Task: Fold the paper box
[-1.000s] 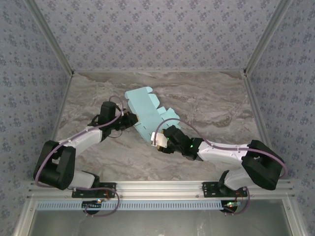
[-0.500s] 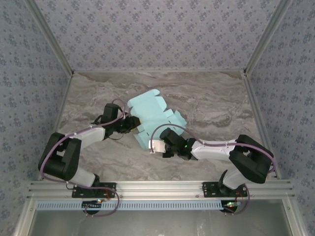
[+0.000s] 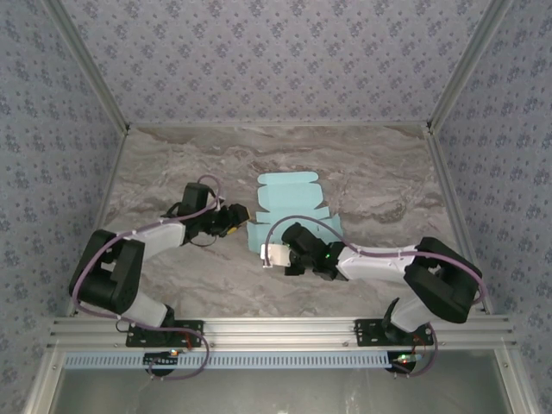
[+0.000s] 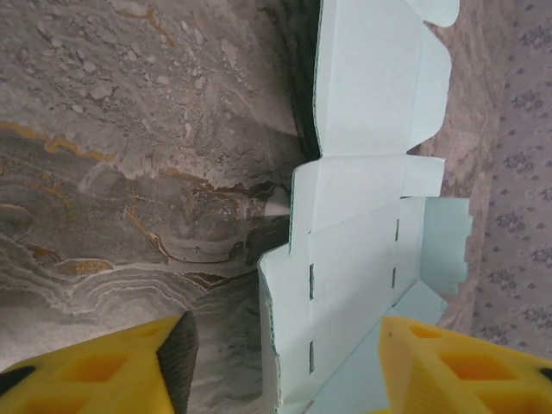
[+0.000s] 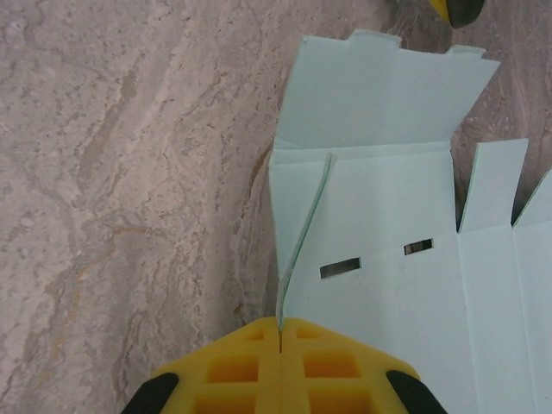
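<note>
Item: paper box point(image 3: 289, 205), light turquoise die-cut card with flaps, tabs and narrow slits. It lies mostly flat near the middle of the bench point(image 3: 379, 172), a grey marbled surface, between the two arms, with its scalloped flap toward the far side and its near left corner at the right tool. Right tool point(image 5: 280, 332): yellow fingers clenched on a thin raised flap of the card, whose edge runs straight into the seam between them. Left tool point(image 4: 286, 354): released, yellow fingers standing wide apart just left of the sheet. In the left wrist view the card's edge lies in the gap between them; whether it touches them cannot be told. Surround: patterned wallpaper walls point(image 3: 259, 52) on the left, far and right sides.
</note>
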You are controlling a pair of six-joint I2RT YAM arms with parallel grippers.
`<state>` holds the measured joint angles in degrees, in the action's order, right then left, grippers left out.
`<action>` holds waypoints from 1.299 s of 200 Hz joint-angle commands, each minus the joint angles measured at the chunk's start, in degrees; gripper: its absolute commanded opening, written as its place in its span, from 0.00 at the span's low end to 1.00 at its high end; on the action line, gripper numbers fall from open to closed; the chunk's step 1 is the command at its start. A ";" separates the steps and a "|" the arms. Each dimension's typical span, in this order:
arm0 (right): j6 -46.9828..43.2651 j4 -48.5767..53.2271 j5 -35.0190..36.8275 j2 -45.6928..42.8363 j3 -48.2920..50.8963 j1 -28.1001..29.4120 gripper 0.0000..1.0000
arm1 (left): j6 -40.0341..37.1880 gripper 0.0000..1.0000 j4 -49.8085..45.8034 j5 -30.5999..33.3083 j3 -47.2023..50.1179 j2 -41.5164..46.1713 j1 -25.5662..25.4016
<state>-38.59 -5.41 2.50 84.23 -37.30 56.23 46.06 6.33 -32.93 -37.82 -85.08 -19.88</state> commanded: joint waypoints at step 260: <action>73.91 8.57 -5.27 -13.14 -4.62 -16.18 0.50 | -0.97 0.00 8.89 1.45 0.56 -7.38 -9.15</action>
<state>20.18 -2.37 0.12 72.79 -39.68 44.27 45.06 13.37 -31.66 -37.69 -92.38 -28.62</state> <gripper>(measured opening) 0.495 0.045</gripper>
